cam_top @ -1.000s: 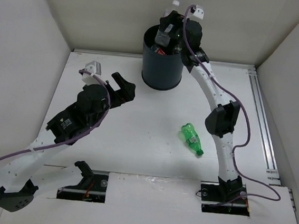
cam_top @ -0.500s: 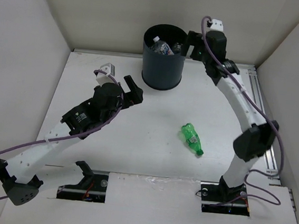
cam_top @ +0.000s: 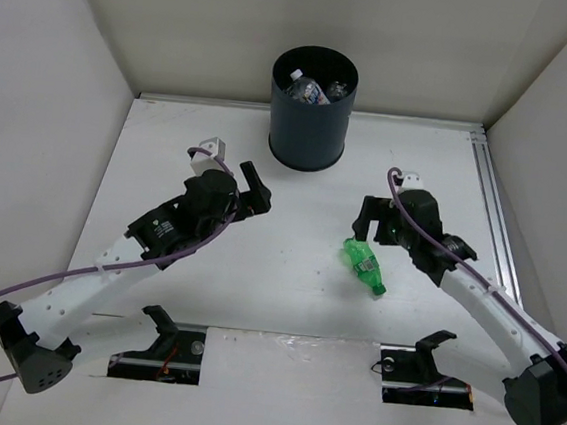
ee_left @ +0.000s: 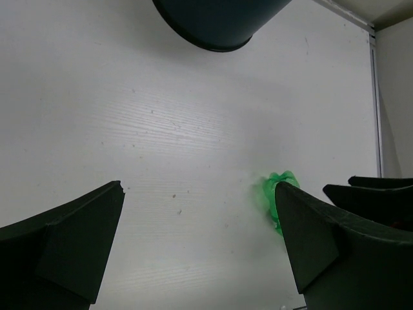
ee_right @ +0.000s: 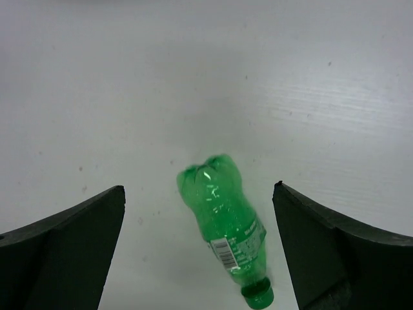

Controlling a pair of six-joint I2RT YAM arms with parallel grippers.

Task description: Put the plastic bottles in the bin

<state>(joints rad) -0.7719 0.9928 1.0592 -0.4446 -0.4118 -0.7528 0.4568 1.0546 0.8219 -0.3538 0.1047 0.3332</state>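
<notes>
One green bottle (cam_top: 364,264) remains on the tabletop (cam_top: 287,283); the right gripper (cam_top: 373,225), back from the bin (cam_top: 309,130), hovers over it wide open and empty, like the left gripper (cam_top: 252,191).

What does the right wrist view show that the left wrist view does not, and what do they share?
Only the right wrist view shows the whole green bottle lying on its side, label and cap visible, framed by the open right gripper. Only the left wrist view shows the lower wall of the bin, the rail and the open left gripper; there a finger half hides the bottle. Both show the bottle and the white table.
</notes>
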